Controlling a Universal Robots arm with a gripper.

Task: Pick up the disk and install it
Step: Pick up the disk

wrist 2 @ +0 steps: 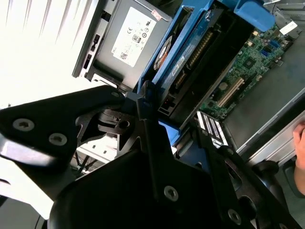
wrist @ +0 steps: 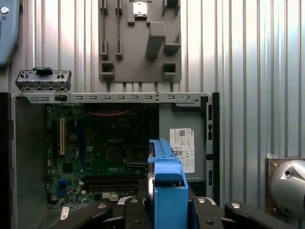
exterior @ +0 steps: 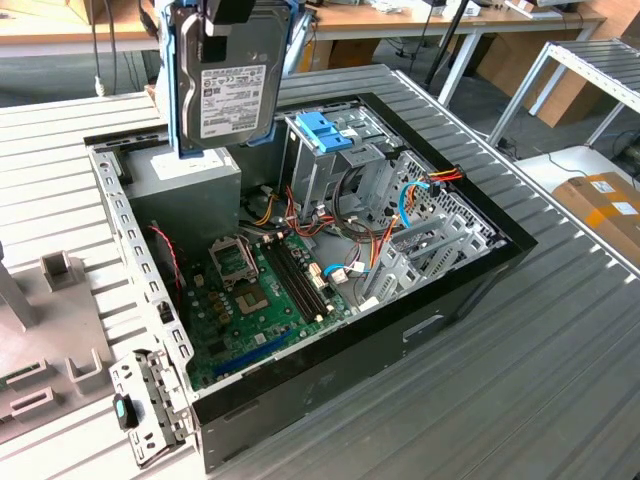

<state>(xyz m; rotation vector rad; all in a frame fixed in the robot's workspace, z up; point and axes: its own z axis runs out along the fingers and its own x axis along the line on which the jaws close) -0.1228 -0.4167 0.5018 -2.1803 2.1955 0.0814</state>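
Note:
The disk [exterior: 232, 85] hangs upright in the air above the back of the open computer case [exterior: 420, 320], over the grey power-supply box [exterior: 195, 175]. Its white label faces the exterior camera, and a blue bracket runs along its edges. My gripper [exterior: 228, 15] is shut on the disk's top edge, partly cut off by the picture's upper border. In the second wrist view the disk [wrist 2: 190, 57] shows edge-on between the black fingers [wrist 2: 143, 109]. In the first wrist view the blue bracket [wrist: 167, 191] stands between the gripper's black parts, above the motherboard [wrist: 105, 148].
A metal drive cage with a blue latch [exterior: 325, 130] stands inside the case, to the exterior view's right of the disk. Cables and the motherboard [exterior: 260, 290] fill the case floor. A grey fixture plate [exterior: 50, 350] lies at the exterior view's left on the ribbed table.

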